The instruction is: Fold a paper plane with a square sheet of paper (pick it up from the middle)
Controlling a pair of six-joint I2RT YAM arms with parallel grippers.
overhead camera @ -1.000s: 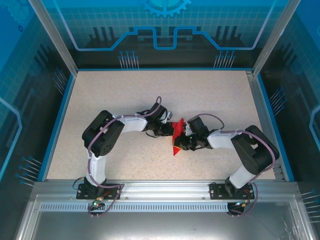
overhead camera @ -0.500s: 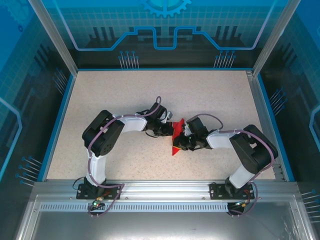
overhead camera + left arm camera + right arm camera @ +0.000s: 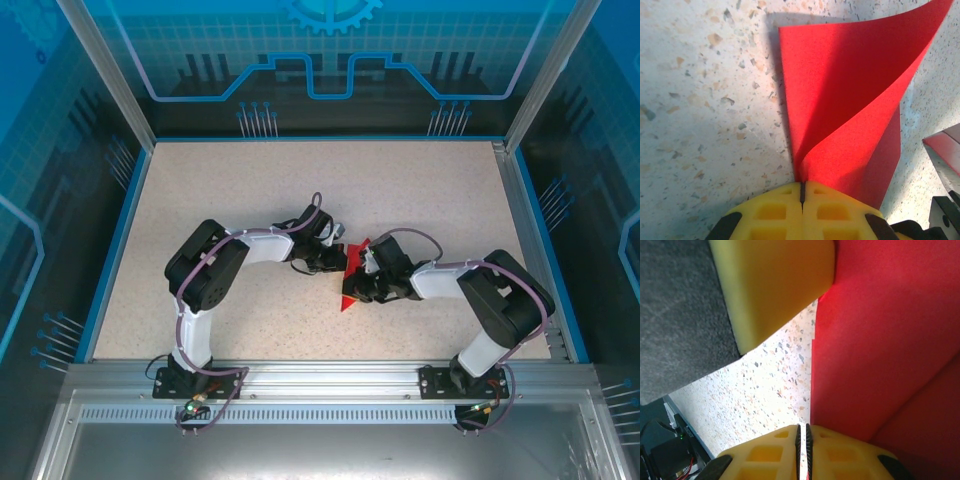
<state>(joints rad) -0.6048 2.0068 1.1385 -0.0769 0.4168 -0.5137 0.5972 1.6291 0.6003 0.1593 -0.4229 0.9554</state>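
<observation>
- Red paper [image 3: 352, 278] sits mid-table [image 3: 300, 190], half curled and not yet a plane. The left gripper [image 3: 802, 189], at the paper's 9 o'clock, is clamped shut on a folded edge.
- For a clean crease, I judge that pinch should hold firm while the curled flap is pressed flat with its edges matched.
- The right gripper [image 3: 802, 430], at 3 o'clock, is slightly open. Whether it nips the paper is hard to tell.
- The flap hides the lower layers and the fold line.

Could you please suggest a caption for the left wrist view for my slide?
Left gripper pinching the curled square sheet of paper over the speckled table.
</observation>
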